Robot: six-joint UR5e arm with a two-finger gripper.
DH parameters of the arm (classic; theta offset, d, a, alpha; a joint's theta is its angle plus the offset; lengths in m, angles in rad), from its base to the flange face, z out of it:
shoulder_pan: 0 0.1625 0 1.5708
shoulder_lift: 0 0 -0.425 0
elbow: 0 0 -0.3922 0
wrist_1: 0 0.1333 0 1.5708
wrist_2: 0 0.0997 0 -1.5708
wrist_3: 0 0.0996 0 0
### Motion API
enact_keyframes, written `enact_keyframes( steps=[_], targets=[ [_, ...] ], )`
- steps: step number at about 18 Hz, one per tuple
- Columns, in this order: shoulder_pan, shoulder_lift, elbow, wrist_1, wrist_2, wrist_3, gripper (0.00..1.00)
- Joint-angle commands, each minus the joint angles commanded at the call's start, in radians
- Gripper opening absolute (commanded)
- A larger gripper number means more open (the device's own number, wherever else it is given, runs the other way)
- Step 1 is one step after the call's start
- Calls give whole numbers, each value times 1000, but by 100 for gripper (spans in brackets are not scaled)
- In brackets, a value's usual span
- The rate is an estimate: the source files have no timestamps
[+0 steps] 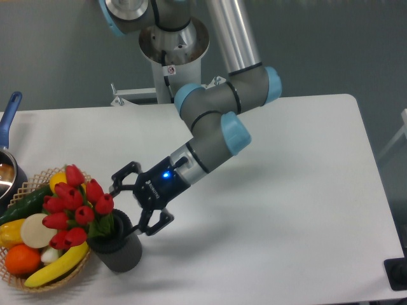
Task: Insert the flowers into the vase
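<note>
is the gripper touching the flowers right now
Apart. The camera view shows the open gripper spread beside the flowers, with white table visible between fingers and buds.

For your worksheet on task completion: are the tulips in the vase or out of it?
In. The tulips have their stems down inside the vase, leaning left, and the open pincer is apart from them.

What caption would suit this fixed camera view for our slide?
Open pincer beside the flowers, which lean in the vase.
</note>
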Motion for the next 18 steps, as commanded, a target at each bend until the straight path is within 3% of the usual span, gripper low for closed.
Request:
enact_keyframes(
  steps=[7,11,15,18],
  targets=[
    [153,63,-31,3,-2,3,100],
    [284,60,29,3,0,32,100],
    [383,35,46,2,5,129,100],
    [427,-21,55,0,21,227,100]
  ],
)
